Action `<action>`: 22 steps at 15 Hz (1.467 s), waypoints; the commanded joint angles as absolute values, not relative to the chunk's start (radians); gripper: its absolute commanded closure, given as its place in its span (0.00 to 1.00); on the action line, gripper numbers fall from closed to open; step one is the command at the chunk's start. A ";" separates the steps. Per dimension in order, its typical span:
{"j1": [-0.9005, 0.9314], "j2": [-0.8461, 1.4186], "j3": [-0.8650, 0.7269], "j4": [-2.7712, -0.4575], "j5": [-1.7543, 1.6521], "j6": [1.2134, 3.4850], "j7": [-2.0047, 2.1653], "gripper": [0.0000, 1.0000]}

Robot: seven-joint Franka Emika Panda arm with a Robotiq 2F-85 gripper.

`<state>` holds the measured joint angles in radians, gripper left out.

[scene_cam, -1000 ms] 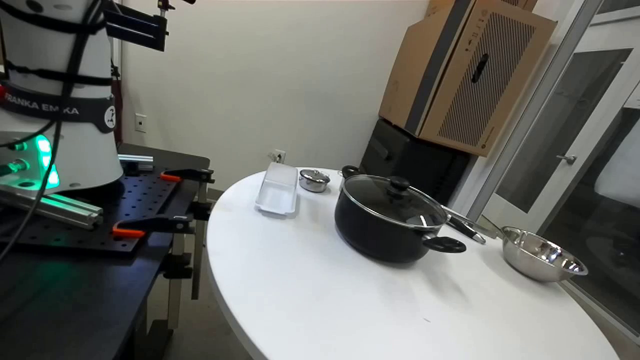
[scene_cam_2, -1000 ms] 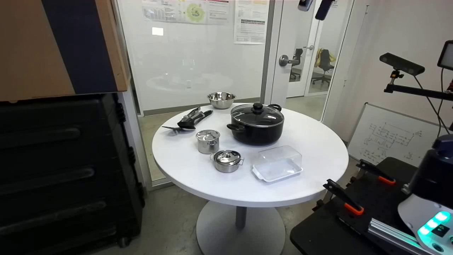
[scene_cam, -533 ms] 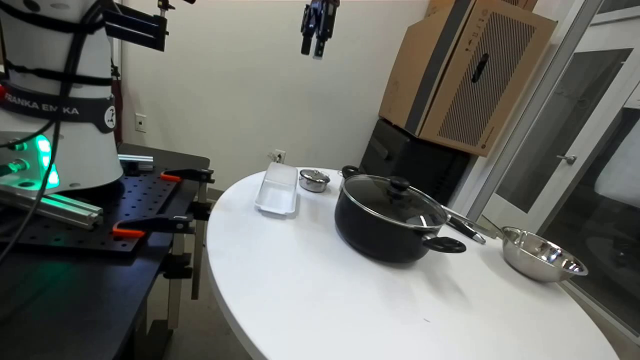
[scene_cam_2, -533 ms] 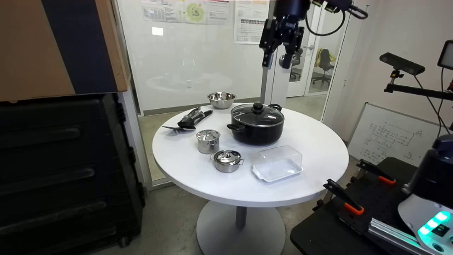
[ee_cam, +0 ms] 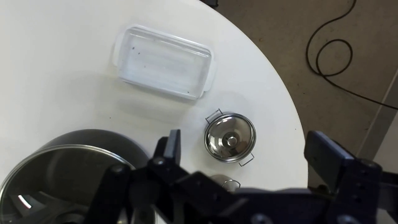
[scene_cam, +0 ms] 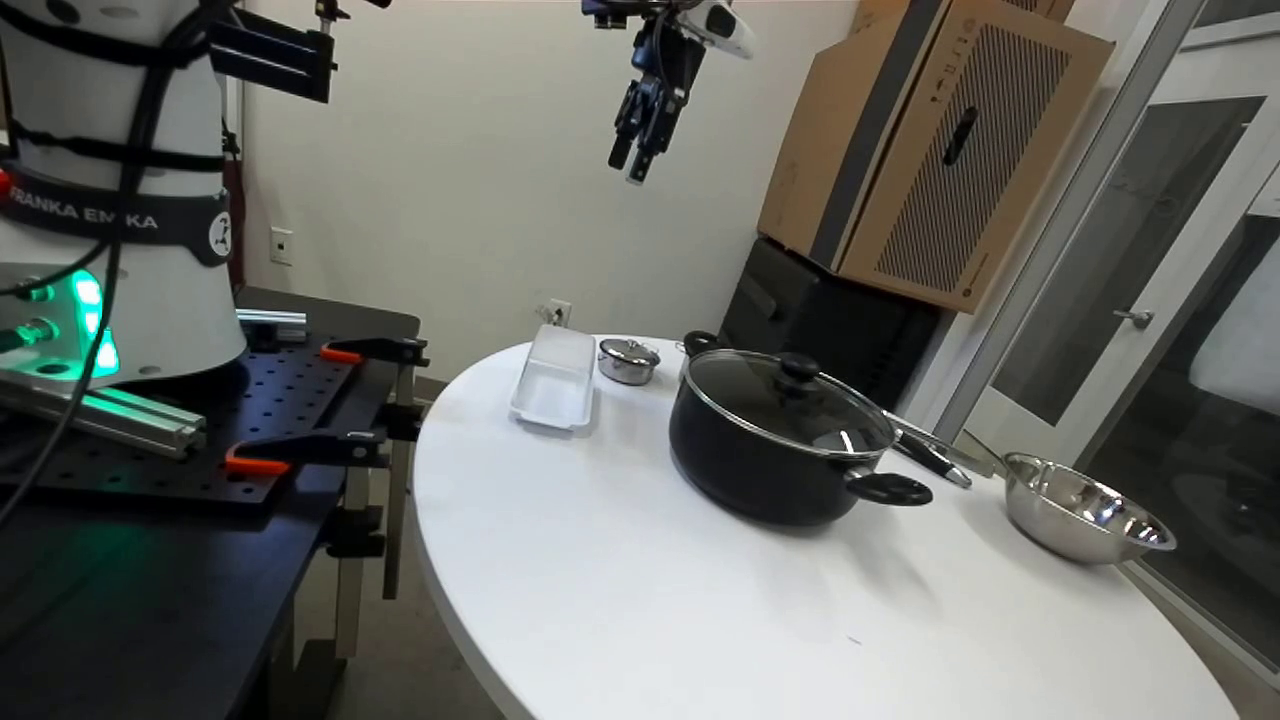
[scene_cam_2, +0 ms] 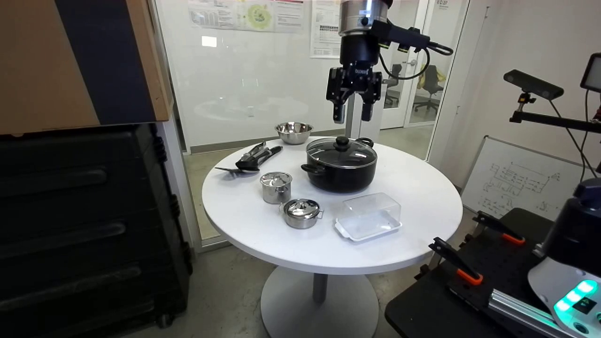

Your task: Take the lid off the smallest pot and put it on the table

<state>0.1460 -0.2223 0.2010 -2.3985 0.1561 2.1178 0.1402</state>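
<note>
The smallest pot point(scene_cam_2: 300, 222), shiny silver with thin wire handles, stands upright on the white table point(scene_cam_2: 413, 192). Its lid point(scene_cam_2: 303, 206), a silvery dome with a central knob, sits on it. The pot point(scene_cam: 627, 373) and lid point(scene_cam: 629, 349) also show in an exterior view. In the wrist view the lid point(ee_cam: 221, 132) appears between the fingers, nearer the left one. My gripper point(scene_cam_2: 352, 117) is open and empty, high above the table; it also shows in an exterior view point(scene_cam: 627, 172) and the wrist view point(ee_cam: 245, 144).
A taller steel pot point(scene_cam_2: 276, 191) stands close beside the smallest pot. A large black pot point(scene_cam_2: 342, 178) and a clear-covered white dish point(scene_cam_2: 368, 224) stand nearby. Utensils point(scene_cam_2: 256, 159) and a steel bowl point(scene_cam_2: 294, 134) lie farther off. Cardboard boxes point(scene_cam: 940, 160) are stacked behind the table.
My gripper has come into both exterior views from above and moved down, with its fingers apart. It has also shifted left in an exterior view. The pots and lid have not moved.
</note>
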 commanded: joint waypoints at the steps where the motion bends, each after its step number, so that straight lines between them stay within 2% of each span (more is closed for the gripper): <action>1: 0.156 -0.222 0.193 -2.398 0.154 2.117 0.142 0.00; 6: 0.157 -0.181 0.213 -2.400 0.113 2.148 0.180 0.00; 13: 0.181 0.046 0.246 -2.376 -0.032 2.366 0.317 0.00; 17: 0.220 0.191 0.221 -2.337 -0.168 2.479 0.412 0.00; 22: 0.295 0.367 0.151 -2.227 -0.270 2.498 0.491 0.00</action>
<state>0.2416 0.2598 0.2035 -2.3191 -0.2116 2.4882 0.4348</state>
